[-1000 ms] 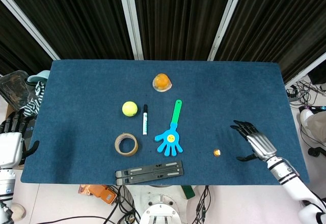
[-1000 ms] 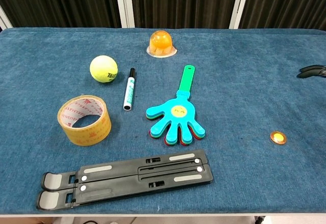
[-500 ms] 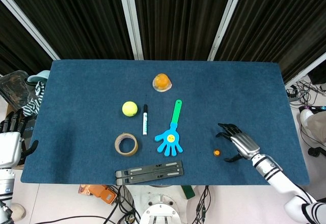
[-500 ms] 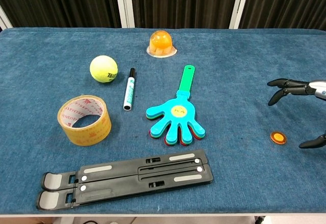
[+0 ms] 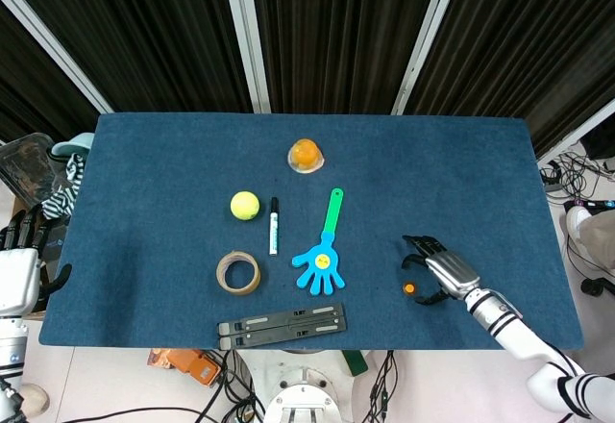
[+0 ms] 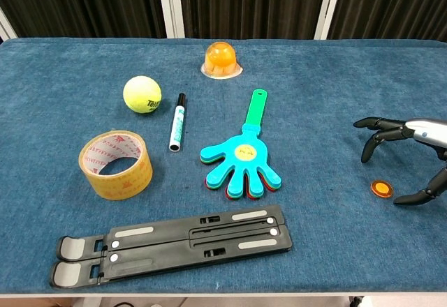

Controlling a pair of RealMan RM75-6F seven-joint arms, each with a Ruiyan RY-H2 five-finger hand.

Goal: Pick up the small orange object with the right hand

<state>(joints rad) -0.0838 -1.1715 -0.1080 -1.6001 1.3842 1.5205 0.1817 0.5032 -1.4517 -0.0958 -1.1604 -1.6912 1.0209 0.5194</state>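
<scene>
Fingers (image 6: 374, 137) of the right hand (image 5: 437, 269) are arching apart over the small orange object (image 6: 381, 188), thumb below it – gripping nothing. That little disc is lying flat on the blue table (image 5: 144, 173), right of the hand-shaped clapper (image 6: 242, 158). At the table's far left edge, the left hand (image 5: 19, 267) is hanging empty, fingers loose.

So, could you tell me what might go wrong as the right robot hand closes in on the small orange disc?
The small orange disc lies flat and thin on the blue cloth, so the fingers of the right robot hand may slide over it or nudge it away instead of getting under its edge. The fingertips could also snag or bunch the cloth. The disc sits fairly near the table's front edge, so a push that way might send it off.
</scene>
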